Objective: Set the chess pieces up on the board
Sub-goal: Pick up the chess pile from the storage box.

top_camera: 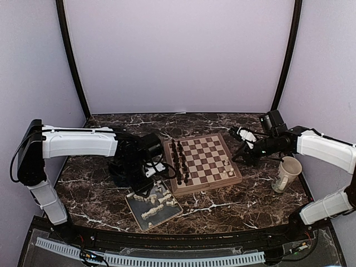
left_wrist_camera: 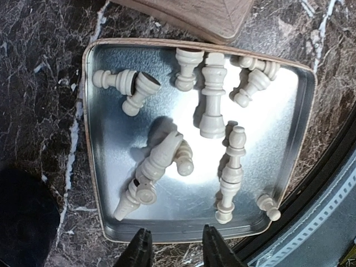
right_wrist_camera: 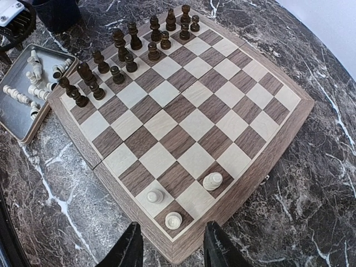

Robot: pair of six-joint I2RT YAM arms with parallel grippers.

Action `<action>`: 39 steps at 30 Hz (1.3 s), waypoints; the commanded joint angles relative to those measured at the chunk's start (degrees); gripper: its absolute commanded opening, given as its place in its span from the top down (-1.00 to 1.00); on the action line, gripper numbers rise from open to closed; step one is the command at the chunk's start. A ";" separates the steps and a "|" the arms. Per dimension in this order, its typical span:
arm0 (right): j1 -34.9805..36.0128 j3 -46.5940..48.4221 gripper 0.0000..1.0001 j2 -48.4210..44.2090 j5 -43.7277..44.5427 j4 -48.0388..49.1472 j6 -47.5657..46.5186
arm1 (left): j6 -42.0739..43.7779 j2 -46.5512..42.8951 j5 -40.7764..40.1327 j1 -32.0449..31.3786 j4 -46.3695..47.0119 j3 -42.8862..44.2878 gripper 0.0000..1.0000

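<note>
From above, the square wooden chessboard with light and dark brown checks [top_camera: 207, 157] lies in the middle of the dark marble table [top_camera: 100, 189]. Dark brown chess pieces [top_camera: 179, 161] stand in two rows along its left side. Just beside its near left corner sits the flat grey metal tray [top_camera: 139, 214], with small cream-white chess pieces [top_camera: 151, 212] in it. The white left arm [top_camera: 78, 143] reaches over the tray, and the white right arm [top_camera: 325, 149] hangs by the board's right side. Only this view shows the white cup [top_camera: 286, 173], well right of the board. The left wrist camera looks down into the tray and shows that the cream pieces there all lie on their sides, some touching. The left claw [left_wrist_camera: 177, 250] hangs over the tray's rim, with its black fingers apart and nothing between them. The right wrist camera shows the right claw [right_wrist_camera: 173, 247] just off a board corner, its fingers also spread and holding nothing. Only here is it plain that three cream pieces stand upright on squares in that near corner, each apart from the others.
</note>
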 commanded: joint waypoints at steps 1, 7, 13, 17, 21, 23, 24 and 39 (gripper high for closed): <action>-0.30 -0.97 0.23 -1.31 0.13 1.72 -0.22 | 2.05 1.28 -2.50 -0.36 -2.07 0.67 0.36; -0.30 -1.14 0.23 -0.99 0.33 1.80 -0.43 | 2.75 2.94 -1.75 -0.36 -0.46 0.30 0.45; -0.30 -1.21 0.23 -0.79 0.30 1.80 -0.44 | 3.22 4.26 -1.62 -0.36 1.84 0.24 0.55; -0.30 -1.38 0.23 -0.67 0.38 1.73 -0.53 | 3.48 5.41 -2.84 -0.36 2.34 -0.15 0.56; -0.30 -1.40 0.22 -0.72 0.33 1.72 -0.50 | 3.76 5.99 -2.87 -0.36 2.45 -0.59 0.61; -0.30 -1.41 0.23 -0.69 0.33 1.72 -0.58 | 3.84 6.02 -3.13 -0.36 2.46 -0.80 0.63; -0.30 -1.45 0.22 -0.62 0.33 1.74 -0.58 | 3.93 6.08 -3.29 -0.36 2.47 -0.88 0.63; -0.30 -1.50 0.22 0.30 0.07 1.63 -0.67 | 3.98 4.90 -6.06 -0.36 4.16 -1.83 0.48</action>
